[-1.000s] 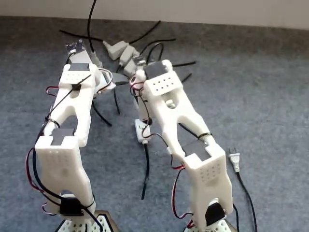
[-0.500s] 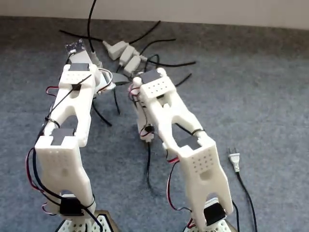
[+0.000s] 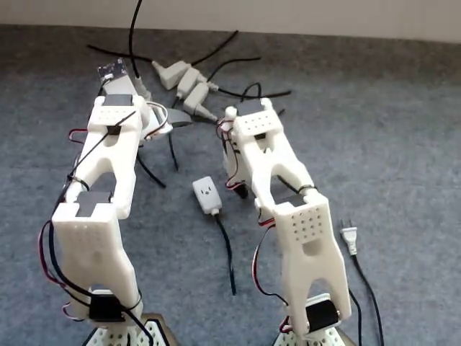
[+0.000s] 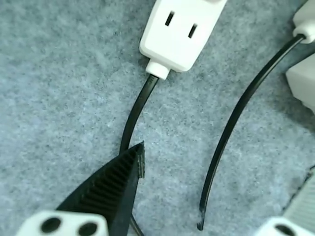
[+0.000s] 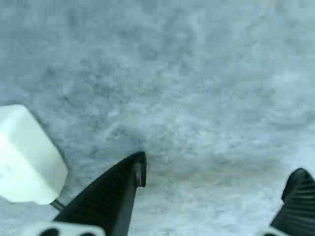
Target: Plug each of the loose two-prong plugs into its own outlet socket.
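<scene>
Right jaws: I have the right gripper (image 5: 219,169) spread wide over bare carpet (image 3: 403,144), with nothing between the fingers.
Left jaws: the left gripper (image 4: 221,177) also looks parted and unloaded. The free end of a black cord (image 4: 231,128) lies on the carpet between its fingers.
Under the left arm: a white far socket (image 4: 179,29) lies face up with both slots showing. Its lead runs back under one black finger (image 4: 123,182).
Change, right arm: a second ago this arm stood over the near socket (image 3: 205,196) and covered part of it. Since then it has swung off to its own right, and the socket lies uncovered just beside it, face up, in much the same spot. Its cord tail has swept a little to the right.
Change, left arm: none that I can see; it has held its pose near the far cluster of white blocks (image 3: 186,83).
Loose plug: the loose plug (image 3: 349,236) lies on the carpet on the outer side of the right arm, well apart from the near socket, prongs pointing away from me. Nobody holds it.
Meaning: I judge nothing is mated yet. With the near socket let go and exposed, the right arm seems free to fetch that plug.
Risk: an unheld socket may slide when a plug pushes into it.
</scene>
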Controlling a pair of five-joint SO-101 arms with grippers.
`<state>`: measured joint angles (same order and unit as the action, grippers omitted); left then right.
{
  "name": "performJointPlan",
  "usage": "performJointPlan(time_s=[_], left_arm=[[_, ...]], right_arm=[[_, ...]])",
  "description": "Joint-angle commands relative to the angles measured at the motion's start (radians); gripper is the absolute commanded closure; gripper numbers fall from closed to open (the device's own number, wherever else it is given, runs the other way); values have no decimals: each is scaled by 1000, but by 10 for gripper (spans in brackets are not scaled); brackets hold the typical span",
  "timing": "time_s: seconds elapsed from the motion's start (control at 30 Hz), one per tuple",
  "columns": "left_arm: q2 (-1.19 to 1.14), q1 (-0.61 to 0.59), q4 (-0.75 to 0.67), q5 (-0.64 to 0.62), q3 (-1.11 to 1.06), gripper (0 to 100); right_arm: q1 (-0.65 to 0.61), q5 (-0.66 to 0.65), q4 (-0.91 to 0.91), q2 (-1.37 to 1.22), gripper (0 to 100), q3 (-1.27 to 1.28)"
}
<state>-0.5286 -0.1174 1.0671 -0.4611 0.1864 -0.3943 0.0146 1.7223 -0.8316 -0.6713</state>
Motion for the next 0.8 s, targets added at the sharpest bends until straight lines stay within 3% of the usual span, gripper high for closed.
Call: performJointPlan(time_s=[0.0, 0.27, 0.47, 0.77], left_arm=[[19, 8, -12, -8, 16, 540], [19, 4, -12, -8, 16, 540], [19, 4, -12, -8, 16, 540], [19, 4, -12, -8, 16, 540]], right_arm=[[-35, -6, 41, 163, 588, -68], [-208, -8, 22, 203, 588, -35], [-209, -9, -68, 91, 588, -33], [-188, -9, -62, -31, 589, -33]])
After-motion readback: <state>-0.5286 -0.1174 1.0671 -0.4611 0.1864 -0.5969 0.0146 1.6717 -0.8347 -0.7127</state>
